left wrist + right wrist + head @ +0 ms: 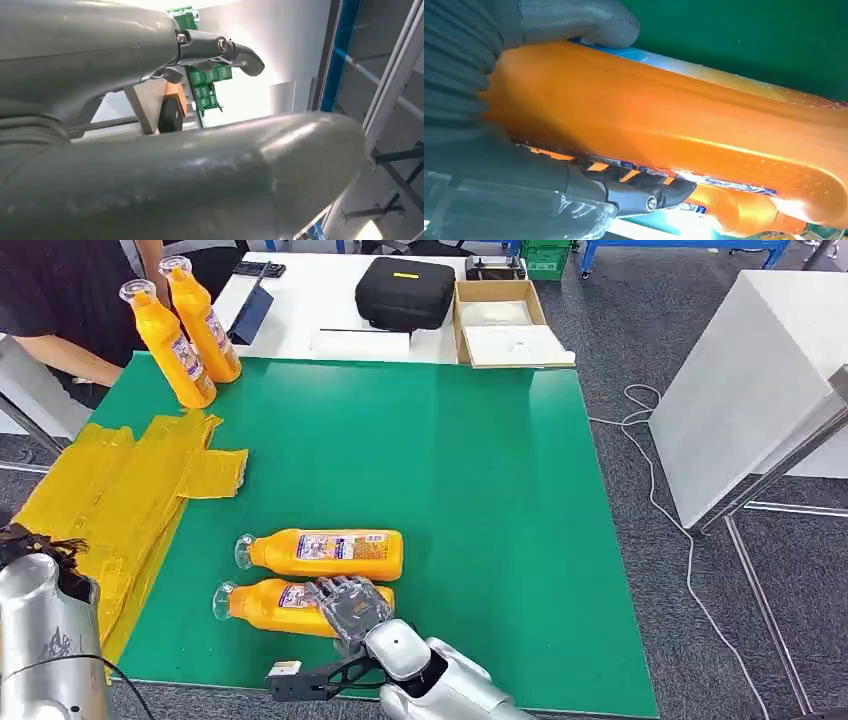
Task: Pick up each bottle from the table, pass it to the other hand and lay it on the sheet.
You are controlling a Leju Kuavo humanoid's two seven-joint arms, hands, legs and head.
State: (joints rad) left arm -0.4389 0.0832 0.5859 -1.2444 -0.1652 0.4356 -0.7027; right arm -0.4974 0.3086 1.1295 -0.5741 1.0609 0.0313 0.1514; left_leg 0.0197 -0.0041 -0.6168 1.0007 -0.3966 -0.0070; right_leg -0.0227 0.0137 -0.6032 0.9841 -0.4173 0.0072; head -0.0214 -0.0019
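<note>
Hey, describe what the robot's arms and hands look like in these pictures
Both arms are smooth silver shells. The right arm has a rounded silver wrist ball and a black bracket alongside. The right hand has dark grey fingers; up close it shows a grey ribbed cover, a thick grey thumb and a silver screw. The left arm carries a thin black cable; the left hand has dark fingers.

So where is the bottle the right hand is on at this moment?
In the head view the nearer bottle lies on its side on the green table, near its front edge under the right hand, beside a second lying bottle.
</note>
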